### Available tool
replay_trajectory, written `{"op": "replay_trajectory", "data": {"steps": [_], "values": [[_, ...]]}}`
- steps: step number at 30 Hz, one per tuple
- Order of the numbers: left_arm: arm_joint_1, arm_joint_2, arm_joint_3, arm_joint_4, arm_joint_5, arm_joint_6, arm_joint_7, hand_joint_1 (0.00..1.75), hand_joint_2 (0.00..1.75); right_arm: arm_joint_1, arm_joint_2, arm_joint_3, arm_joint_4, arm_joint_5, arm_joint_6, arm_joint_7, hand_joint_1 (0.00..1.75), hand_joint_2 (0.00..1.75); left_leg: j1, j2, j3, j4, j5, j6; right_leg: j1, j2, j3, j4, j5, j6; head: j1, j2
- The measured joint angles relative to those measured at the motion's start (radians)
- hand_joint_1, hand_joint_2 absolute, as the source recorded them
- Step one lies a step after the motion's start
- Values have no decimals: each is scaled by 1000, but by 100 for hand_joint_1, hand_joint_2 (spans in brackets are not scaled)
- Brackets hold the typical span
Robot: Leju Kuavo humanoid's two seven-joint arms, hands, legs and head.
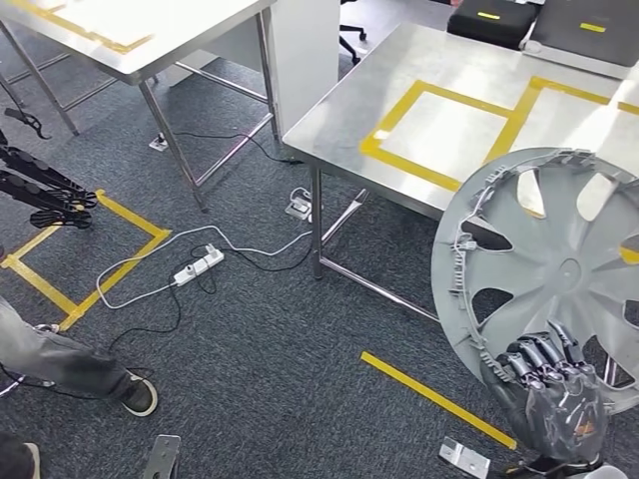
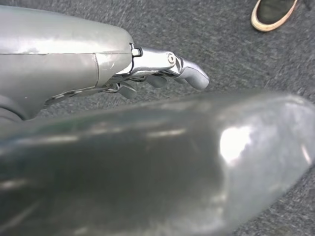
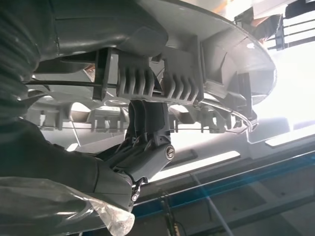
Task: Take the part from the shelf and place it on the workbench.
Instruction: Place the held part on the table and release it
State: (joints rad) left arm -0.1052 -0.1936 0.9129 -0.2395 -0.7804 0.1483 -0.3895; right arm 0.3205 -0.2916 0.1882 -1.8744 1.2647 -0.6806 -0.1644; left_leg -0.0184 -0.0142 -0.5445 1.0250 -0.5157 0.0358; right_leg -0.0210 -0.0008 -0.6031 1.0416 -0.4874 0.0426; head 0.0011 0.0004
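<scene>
upright, grey hubcap (image 1: 554,264) rim gripped by right hand (image 1: 552,394), beside workbench (image 1: 444,120)

Head view high, looking down at floor and workbench (image 1: 452,110), wrist views close behind hands

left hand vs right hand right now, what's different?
The right hand grips the rim of the grey wheel cover, fingers curled over its edge; the left hand holds nothing. The right hand is raised near the workbench; the left hangs over the carpet, fingers stretched out. Both are grey metal.
</scene>
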Motion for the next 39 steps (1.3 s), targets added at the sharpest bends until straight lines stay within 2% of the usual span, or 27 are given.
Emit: {"op": "replay_trajectory", "data": {"steps": [3,5,8,9,10,11,12,13,14,16,18,20,22,23,24,25,26,27,29,30,31,33,34,36,37,39], "values": [[0,0,0,0,0,3,0,0,0,0,7,-5,1,-17,0,0,175,175,1,5,2,3,-8,-14,-1,9,9,-13,-9,-12,-2,0],[-1,-1,0,0,0,3,1,0,0,1,10,-6,1,-22,0,1,175,175,4,7,-16,52,-38,-27,-6,15,19,-18,-11,-22,-6,0],[1,-1,0,1,0,3,1,0,0,3,16,-7,1,-24,0,2,175,175,14,7,-113,239,-110,-40,-7,27,30,-19,-19,-31,-9,0],[2,-1,0,1,0,3,1,0,0,3,17,-7,1,-25,0,0,175,175,17,7,-138,278,-112,-42,-7,35,34,-19,-22,-32,-9,0],[4,-1,0,1,0,3,1,0,0,3,19,-8,1,-26,0,-3,175,175,19,7,-147,280,-94,-42,-7,45,39,-19,-25,-32,-9,0],[5,0,0,1,0,3,1,0,0,3,22,-9,1,-27,0,-6,175,175,20,5,-138,244,-57,-41,-8,55,45,-19,-29,-30,-9,0],[5,0,0,1,0,3,0,0,0,3,26,-11,1,-29,0,-9,175,175,21,-2,-116,179,-10,-39,-9,65,51,-19,-32,-28,-9,0],[5,0,0,1,0,4,0,0,0,3,30,-13,1,-30,0,-12,175,175,22,-19,-92,117,24,-37,-9,75,56,-19,-36,-25,-9,0],[5,1,0,1,0,4,0,0,0,2,34,-16,1,-30,0,-16,175,175,22,-34,-70,63,44,-34,-10,85,57,-19,-39,-20,-9,0],[3,1,0,1,0,5,-2,0,0,2,41,-23,0,-28,0,-24,175,175,20,-51,-52,22,40,-29,-14,101,51,-21,-39,-7,-8,0],[2,1,0,1,1,5,-3,0,0,4,47,-31,0,-28,0,-33,175,175,19,-37,-45,6,37,-20,-18,109,43,-27,-38,7,-8,0],[2,1,1,1,1,5,-3,0,0,5,53,-39,-1,-31,0,-41,175,175,21,-17,-33,-11,40,-7,-14,71,25,0,-54,13,-5,0],[2,1,1,1,1,5,-3,0,0,2,56,-45,-1,-32,0,-44,175,175,17,4,-25,-18,37,5,-9,21,-31,106,-102,13,-3,0],[3,0,1,1,1,5,-3,0,0,1,58,-47,-1,-32,0,-45,175,175,15,17,-24,-18,35,9,-8,12,-70,173,-127,13,-2,0],[4,0,1,1,1,5,-3,0,0,1,59,-49,-1,-32,0,-46,175,175,12,28,-22,-18,32,12,-8,9,-101,224,-139,14,-2,0],[5,0,1,1,1,5,-3,0,0,2,60,-50,-1,-32,0,-46,175,175,10,40,-19,-17,28,13,-8,8,-116,243,-133,14,-3,0],[5,0,1,1,1,5,-3,0,0,3,61,-52,-1,-32,0,-46,175,175,9,51,-15,-17,24,13,-7,4,-109,219,-105,14,-2,0],[5,-1,1,1,1,5,-3,0,0,3,62,-54,-1,-32,0,-46,175,175,8,61,-9,-17,19,11,-7,-6,-81,161,-66,13,-2,0],[6,-1,1,1,1,4,-3,0,0,2,64,-57,-1,-32,0,-47,175,175,4,79,4,-13,6,3,0,-51,-13,33,-13,7,-2,0],[6,0,1,1,1,4,-3,0,0,1,66,-59,-2,-32,0,-48,175,175,1,88,8,-11,1,-1,4,-68,7,-3,-5,3,-1,0],[6,0,1,1,1,4,-3,0,0,0,69,-61,-2,-32,0,-48,175,175,-2,97,11,-10,-3,-6,9,-74,15,-17,-8,-2,-1,0],[5,0,1,1,1,4,-3,0,0,4,73,-64,-3,-30,0,-50,175,175,-2,113,16,-10,-10,-15,9,-52,17,-21,-8,-12,-2,0],[4,0,1,1,1,4,-3,0,0,6,76,-65,-3,-28,0,-51,175,175,1,104,17,-4,-17,-21,7,-42,18,-22,-7,-16,-3,0],[2,0,1,1,1,4,-3,0,0,5,82,-68,-4,-18,0,-57,175,175,8,61,-9,60,-55,-34,2,-26,23,-25,-7,-26,-6,0],[2,0,1,1,1,4,-3,0,0,4,85,-69,-5,-12,0,-60,175,175,12,39,-39,122,-83,-38,1,-19,25,-25,-9,-29,-8,0],[5,0,1,1,1,4,-3,0,0,2,90,-72,-5,-2,0,-67,175,175,17,25,-108,247,-122,-44,0,-4,30,-25,-13,-34,-8,0]]}}
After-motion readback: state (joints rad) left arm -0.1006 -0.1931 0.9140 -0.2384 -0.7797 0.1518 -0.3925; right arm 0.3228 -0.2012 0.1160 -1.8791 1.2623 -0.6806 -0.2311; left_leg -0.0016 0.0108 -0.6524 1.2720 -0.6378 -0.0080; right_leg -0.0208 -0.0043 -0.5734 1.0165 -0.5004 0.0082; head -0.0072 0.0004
